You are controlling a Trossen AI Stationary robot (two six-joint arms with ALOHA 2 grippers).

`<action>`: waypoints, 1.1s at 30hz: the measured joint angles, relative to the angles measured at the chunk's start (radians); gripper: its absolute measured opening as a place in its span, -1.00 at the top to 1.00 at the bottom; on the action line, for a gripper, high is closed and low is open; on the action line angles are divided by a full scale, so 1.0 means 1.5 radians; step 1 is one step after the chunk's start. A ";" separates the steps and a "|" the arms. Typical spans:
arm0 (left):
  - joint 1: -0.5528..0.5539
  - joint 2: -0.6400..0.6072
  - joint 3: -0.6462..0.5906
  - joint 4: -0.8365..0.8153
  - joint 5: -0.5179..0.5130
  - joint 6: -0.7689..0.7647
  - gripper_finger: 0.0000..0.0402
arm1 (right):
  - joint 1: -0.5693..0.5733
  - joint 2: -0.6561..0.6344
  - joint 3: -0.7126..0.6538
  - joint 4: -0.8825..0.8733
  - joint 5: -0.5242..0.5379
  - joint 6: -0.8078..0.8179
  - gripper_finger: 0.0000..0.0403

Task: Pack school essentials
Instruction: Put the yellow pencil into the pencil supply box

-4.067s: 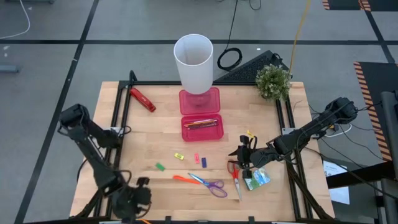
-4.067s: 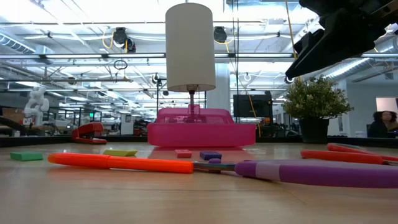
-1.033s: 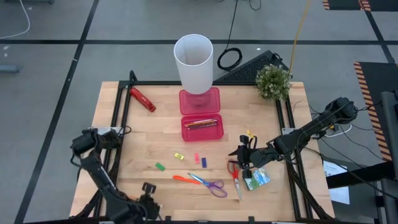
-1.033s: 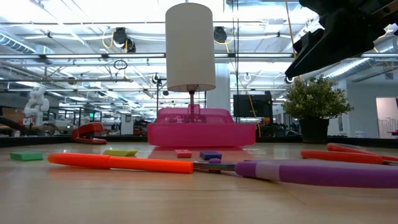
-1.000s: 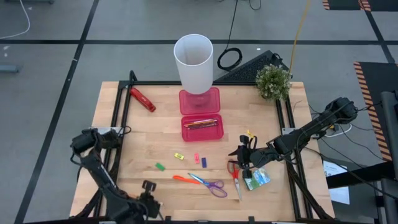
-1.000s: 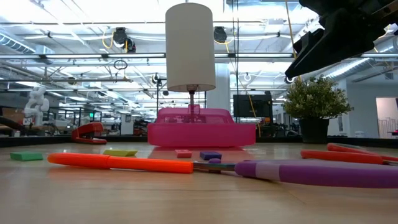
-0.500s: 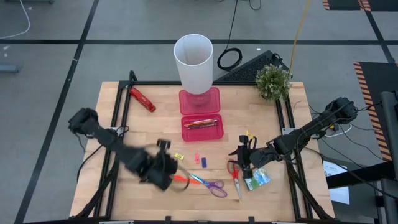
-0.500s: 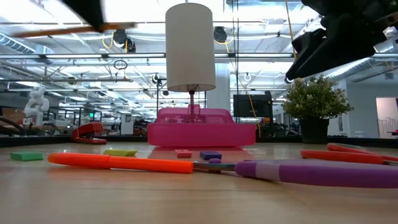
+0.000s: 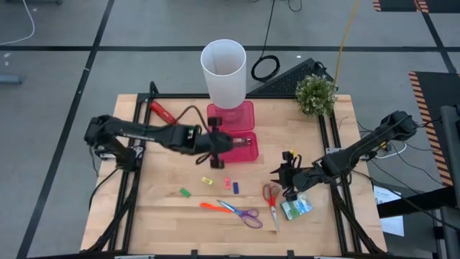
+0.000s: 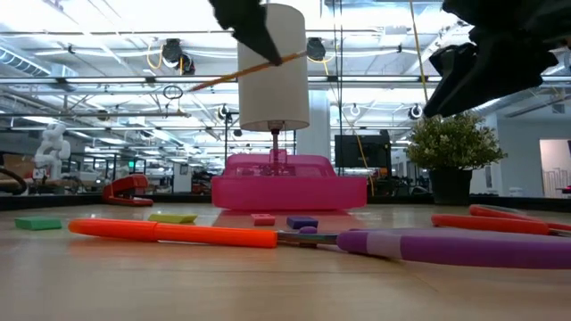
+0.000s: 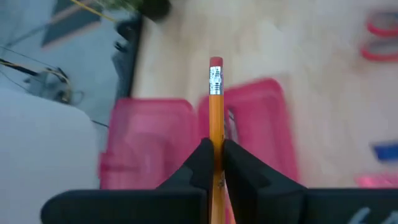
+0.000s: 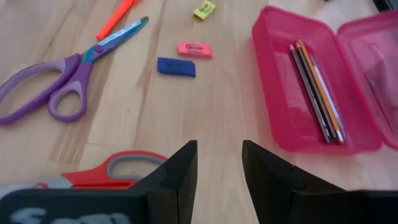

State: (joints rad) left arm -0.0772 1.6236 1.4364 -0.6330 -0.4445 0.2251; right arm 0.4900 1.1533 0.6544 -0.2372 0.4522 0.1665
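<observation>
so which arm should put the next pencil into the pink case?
Left. Its gripper is shut on an orange pencil and hangs right over the open pink case. The right gripper is open and empty, over by the red scissors.

High view looks straight down; low view level — both share the pink case (image 9: 233, 140).

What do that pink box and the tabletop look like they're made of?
The pink box looks like glossy, see-through plastic: the wood shows faintly through its walls. The tabletop appears to be pale wood with a smooth finish, judging by its visible grain and plank seams.
</observation>
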 joint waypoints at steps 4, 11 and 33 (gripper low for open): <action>0.044 0.025 0.001 0.067 0.019 0.030 0.88 | 0.000 -0.034 0.000 -0.026 0.000 0.026 0.41; 0.099 0.119 0.000 0.161 0.082 0.035 0.86 | 0.002 -0.069 0.000 -0.044 -0.003 0.021 0.41; 0.136 0.275 0.000 0.161 0.087 -0.005 0.54 | 0.002 -0.104 0.000 -0.066 -0.001 0.021 0.41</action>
State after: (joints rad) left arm 0.1268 2.0365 1.4364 -0.3912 -0.3147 0.2181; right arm 0.4927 0.9966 0.6544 -0.3359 0.4503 0.1986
